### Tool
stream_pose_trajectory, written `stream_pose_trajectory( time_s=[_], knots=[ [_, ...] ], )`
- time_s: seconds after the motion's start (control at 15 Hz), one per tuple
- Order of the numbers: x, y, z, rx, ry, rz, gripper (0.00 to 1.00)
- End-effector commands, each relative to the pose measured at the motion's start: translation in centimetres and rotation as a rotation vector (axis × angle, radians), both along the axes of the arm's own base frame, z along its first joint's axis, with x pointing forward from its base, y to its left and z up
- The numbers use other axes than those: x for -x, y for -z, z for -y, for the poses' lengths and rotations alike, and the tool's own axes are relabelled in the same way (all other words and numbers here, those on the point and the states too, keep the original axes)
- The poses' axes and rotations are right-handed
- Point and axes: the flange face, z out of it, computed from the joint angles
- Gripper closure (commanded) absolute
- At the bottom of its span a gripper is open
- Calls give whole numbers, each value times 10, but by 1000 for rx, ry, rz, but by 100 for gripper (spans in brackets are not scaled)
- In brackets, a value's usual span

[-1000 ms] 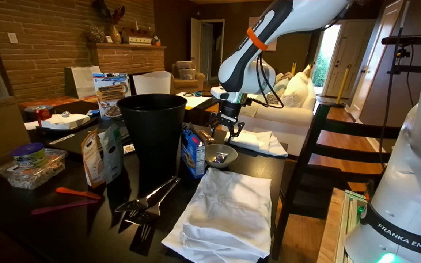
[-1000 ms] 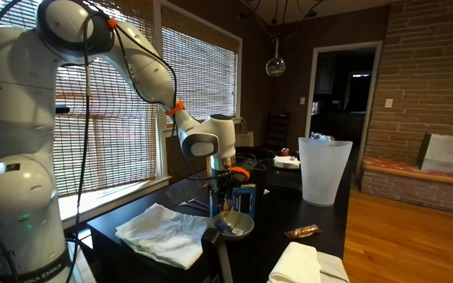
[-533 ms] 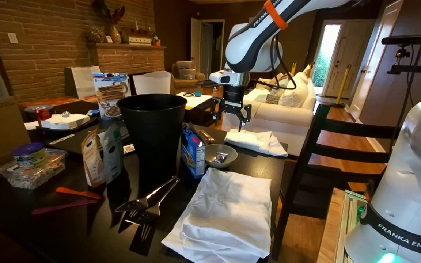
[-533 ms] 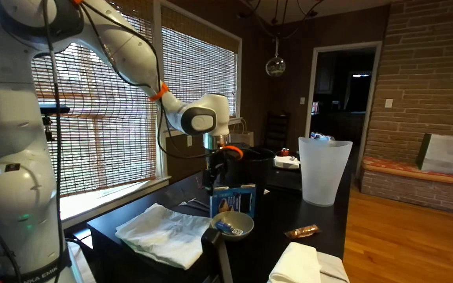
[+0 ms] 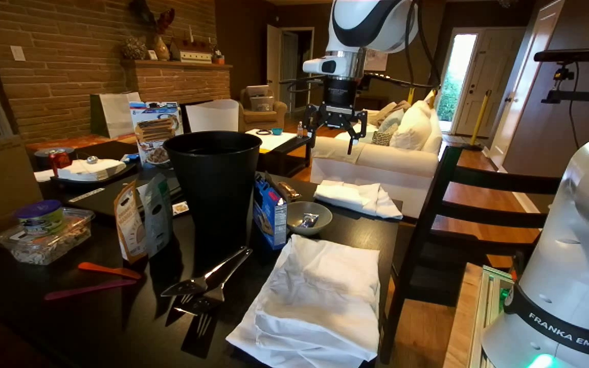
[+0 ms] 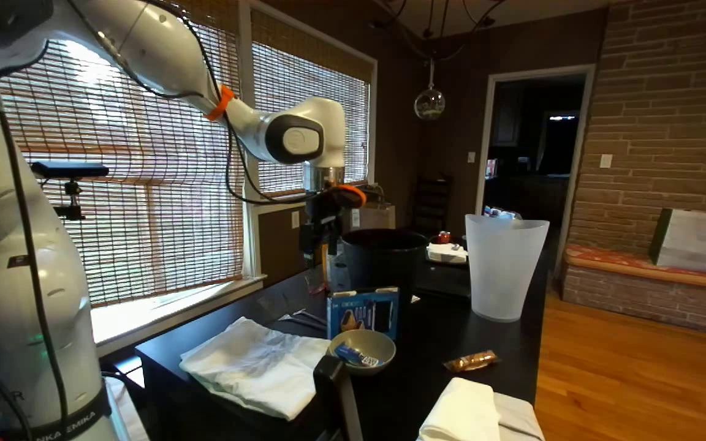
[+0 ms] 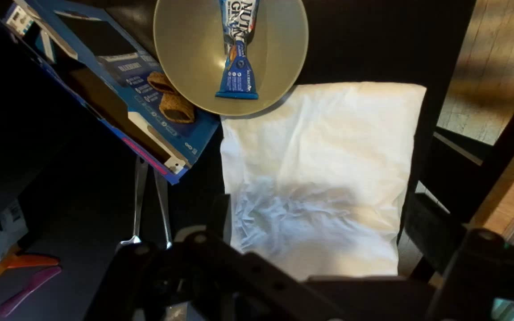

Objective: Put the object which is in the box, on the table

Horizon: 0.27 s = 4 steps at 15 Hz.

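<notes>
Black and glossy, the table (image 6: 432, 349) spreads across both exterior views, and my white arm (image 6: 163, 49) reaches out over it. On it stands a tall black bin (image 5: 215, 189), and in an exterior view a frosted white bin (image 6: 505, 269) stands apart from that one. Near the table's edge lies a folded white cloth (image 5: 320, 306), creased, with a patch of shadow across it. I have the gripper (image 7: 321, 211) hanging high above the tabletop, its jaws spread wide; through the gap between them my wrist view shows me the cloth. The blue box (image 5: 271, 217) stands upright on the table, lower than the jaws and outside their gap, up and to the left of them in the wrist view. Its top gapes open, but whether it contains anything I cannot tell. Just beside the box sits a grey-green bowl (image 7: 185, 53); whether the two touch I cannot make out. Smallest of all, a blue wrapped bar (image 7: 238, 73) lies in the bowl, ahead of the jaws in the wrist view, and a gold-brown wrapped bar (image 6: 470, 361) lies on the table apart from the box.
</notes>
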Motion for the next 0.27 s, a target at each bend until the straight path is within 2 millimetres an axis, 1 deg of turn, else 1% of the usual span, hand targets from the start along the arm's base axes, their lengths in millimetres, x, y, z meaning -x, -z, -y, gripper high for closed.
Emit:
stream_pose_trajectory(
  time_s=[0.0, 0.2],
  knots=[
    [2, -5, 0, 0, -1, 3, 0],
    [2, -7, -1, -1, -1, 4, 0]
  ],
)
